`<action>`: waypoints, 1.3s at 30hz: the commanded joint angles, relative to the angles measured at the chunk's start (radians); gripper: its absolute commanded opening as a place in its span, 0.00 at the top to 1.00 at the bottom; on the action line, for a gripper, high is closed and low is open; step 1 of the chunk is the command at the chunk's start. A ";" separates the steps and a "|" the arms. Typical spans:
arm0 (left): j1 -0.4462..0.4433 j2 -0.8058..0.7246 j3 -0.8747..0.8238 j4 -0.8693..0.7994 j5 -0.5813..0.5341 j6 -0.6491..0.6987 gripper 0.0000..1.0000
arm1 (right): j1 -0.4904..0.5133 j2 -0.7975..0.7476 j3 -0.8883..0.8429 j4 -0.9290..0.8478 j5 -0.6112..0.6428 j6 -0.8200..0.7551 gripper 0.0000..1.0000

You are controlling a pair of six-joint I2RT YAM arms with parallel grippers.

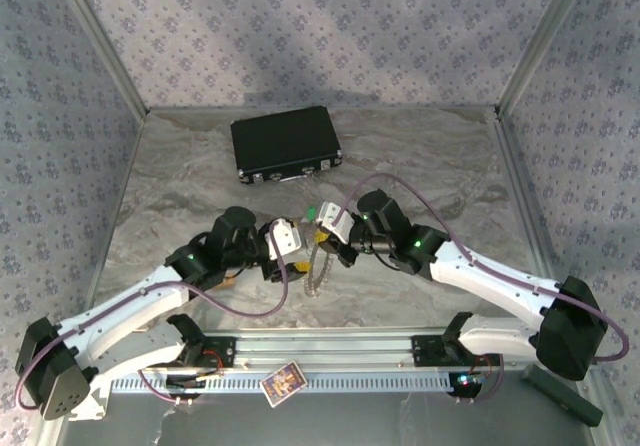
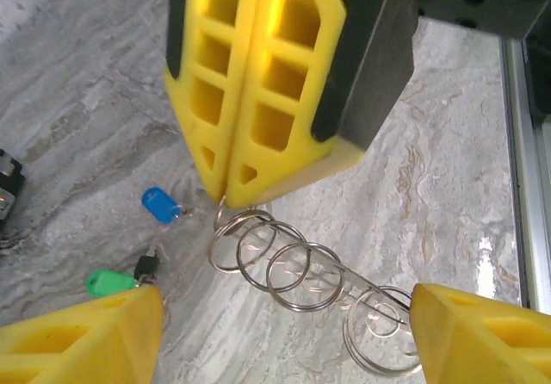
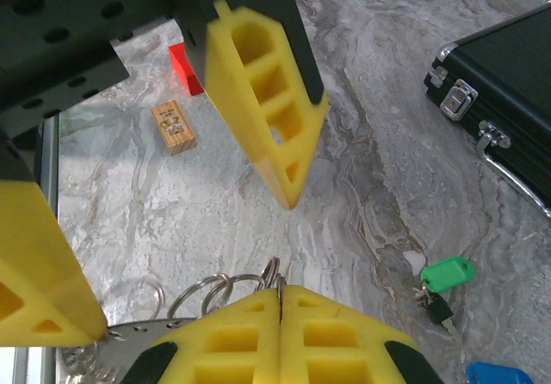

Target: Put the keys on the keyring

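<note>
While R end effector (image 3: 279,294) pinches keyring (image 2: 274,268), keys (image 2: 110,281) lie beside; blk case (image 1: 286,144) apart.

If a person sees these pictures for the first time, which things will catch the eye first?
Two yellow-fingered grippers meet at the centre: the right gripper is shut on the keyring, a chain of silvery rings, and the open left gripper straddles it. Close by lie the green key and the blue key; a black case sits at the far side.
</note>
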 commanded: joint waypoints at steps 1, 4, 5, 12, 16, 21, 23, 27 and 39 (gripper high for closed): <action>-0.004 0.004 -0.012 0.075 0.056 0.029 0.25 | -0.005 -0.023 -0.007 0.032 -0.028 -0.027 1.00; -0.004 0.013 -0.013 0.073 0.099 0.034 0.25 | -0.004 -0.023 -0.006 0.032 -0.025 -0.029 1.00; -0.005 0.016 -0.015 0.071 0.110 0.037 0.25 | -0.004 -0.024 -0.006 0.034 -0.028 -0.029 1.00; -0.006 0.041 -0.012 0.060 0.153 0.037 0.24 | -0.004 -0.023 -0.005 0.037 -0.028 -0.033 1.00; -0.004 0.061 -0.007 0.054 0.132 0.019 0.26 | 0.000 -0.022 -0.008 0.052 -0.010 -0.015 1.00; -0.005 0.061 -0.015 0.055 0.153 0.003 0.30 | 0.007 -0.018 -0.008 0.062 0.002 -0.006 1.00; -0.005 0.056 -0.015 0.054 0.167 0.000 0.31 | 0.007 -0.016 -0.007 0.065 0.013 -0.006 1.00; -0.005 0.041 -0.016 0.048 0.205 -0.002 0.34 | 0.008 -0.010 -0.007 0.065 0.043 -0.001 1.00; -0.005 -0.024 -0.015 -0.031 0.210 0.019 0.38 | 0.011 0.001 -0.009 0.070 0.036 -0.001 1.00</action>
